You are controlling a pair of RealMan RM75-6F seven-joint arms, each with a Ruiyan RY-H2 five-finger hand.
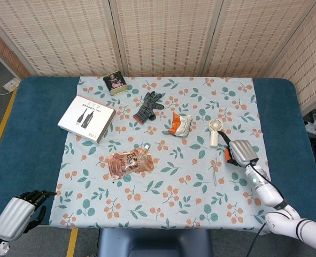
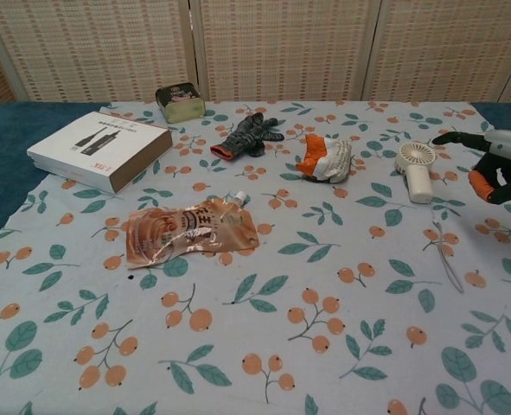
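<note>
My right hand (image 1: 240, 152) (image 2: 500, 167) hangs a little above the cloth at the right side, just right of a small white handheld fan (image 1: 215, 131) (image 2: 415, 167). Most of its fingers are curled in, one dark finger points toward the fan, and an orange patch shows at its palm. It touches nothing. My left hand (image 1: 18, 213) appears only in the head view, low at the near-left corner beyond the table edge, with its fingers apart and nothing in them.
On the floral cloth (image 1: 163, 176) lie a white box (image 1: 86, 118) (image 2: 99, 149), a small tin (image 1: 115, 83) (image 2: 180, 101), a dark glove (image 1: 148, 106) (image 2: 245, 136), an orange-white wrapper (image 1: 180, 123) (image 2: 324, 158) and a brown spout pouch (image 1: 129, 161) (image 2: 188, 231).
</note>
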